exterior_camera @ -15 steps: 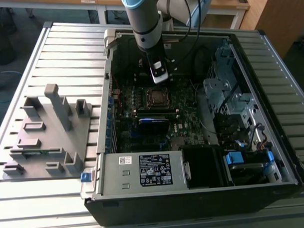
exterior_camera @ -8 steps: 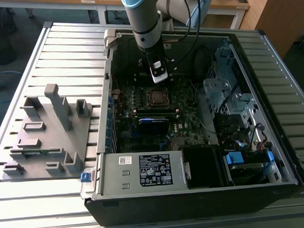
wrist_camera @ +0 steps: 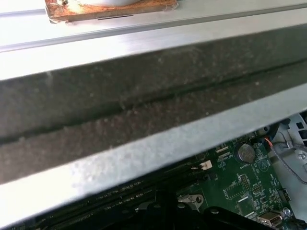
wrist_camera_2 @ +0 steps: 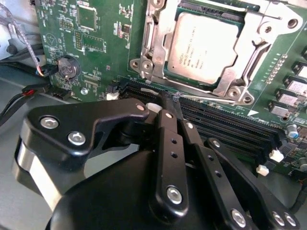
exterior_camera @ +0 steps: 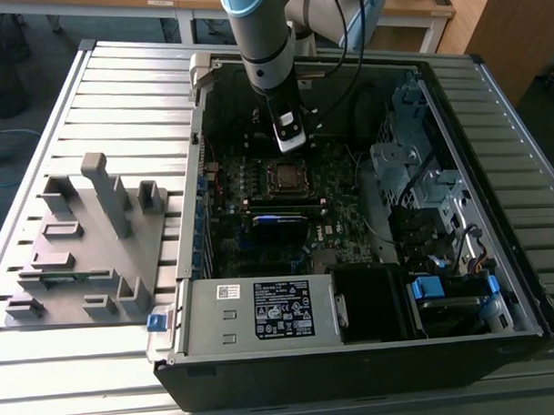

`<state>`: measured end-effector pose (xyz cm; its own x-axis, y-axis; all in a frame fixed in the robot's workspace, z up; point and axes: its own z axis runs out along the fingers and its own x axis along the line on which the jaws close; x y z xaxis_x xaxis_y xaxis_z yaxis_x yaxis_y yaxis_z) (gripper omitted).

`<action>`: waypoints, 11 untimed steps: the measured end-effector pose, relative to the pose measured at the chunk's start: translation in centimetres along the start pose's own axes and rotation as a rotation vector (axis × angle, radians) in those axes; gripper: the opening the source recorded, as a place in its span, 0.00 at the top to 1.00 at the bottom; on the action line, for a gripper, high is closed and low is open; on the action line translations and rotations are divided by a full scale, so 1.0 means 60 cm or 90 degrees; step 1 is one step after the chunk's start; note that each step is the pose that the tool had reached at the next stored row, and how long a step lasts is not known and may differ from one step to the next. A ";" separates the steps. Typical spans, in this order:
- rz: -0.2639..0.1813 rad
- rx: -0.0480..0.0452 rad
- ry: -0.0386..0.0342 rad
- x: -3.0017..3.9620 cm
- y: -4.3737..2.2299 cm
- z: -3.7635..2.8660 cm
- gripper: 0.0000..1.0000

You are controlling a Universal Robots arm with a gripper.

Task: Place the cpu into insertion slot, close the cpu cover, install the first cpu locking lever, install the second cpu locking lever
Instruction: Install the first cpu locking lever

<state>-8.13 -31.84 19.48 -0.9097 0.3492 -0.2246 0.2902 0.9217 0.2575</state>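
You see the arm reaching down into the open computer case (exterior_camera: 500, 336), its gripper (exterior_camera: 289, 139) hanging just above the green motherboard (exterior_camera: 260, 249), a little behind the socket area in the exterior view. In the second wrist view the gripper (wrist_camera_2: 169, 106) shows its black fingers (wrist_camera_2: 171, 139) drawn together into a narrow point with nothing between them; the tips sit at the edge of the long black memory slots (wrist_camera_2: 225, 122), just beside the socket.

The cpu (wrist_camera_2: 206, 48) already lies flat in the insertion slot (wrist_camera_2: 173, 79), its dull silver top facing up. The cpu cover (wrist_camera_2: 252, 52) is down around it, the square cut-out framing the chip. You can make out thin metal levers (wrist_camera_2: 201, 97) along the socket's edges, but you cannot tell whether they are latched.

In the first wrist view a metal edge of the case (wrist_camera: 144, 143) crosses in front, with a strip of motherboard (wrist_camera: 240, 182) beyond it.

On the slatted table (exterior_camera: 118, 86), at the exterior view's left, stands a grey plastic fixture (exterior_camera: 87, 241), well apart from the gripper
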 end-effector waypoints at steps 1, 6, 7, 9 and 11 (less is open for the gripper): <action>0.000 0.0006 -0.0003 0.000 0.000 0.000 0.90; -0.001 0.0043 -0.0019 0.000 0.000 0.001 0.90; -0.002 0.0061 -0.0026 0.000 0.000 0.001 0.90; -0.003 0.0082 -0.0042 0.000 0.000 0.002 0.90; -0.004 0.0088 -0.0061 0.001 -0.001 0.003 0.90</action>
<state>-8.12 -31.84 19.29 -0.9086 0.3452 -0.2351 0.2889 0.9260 0.2431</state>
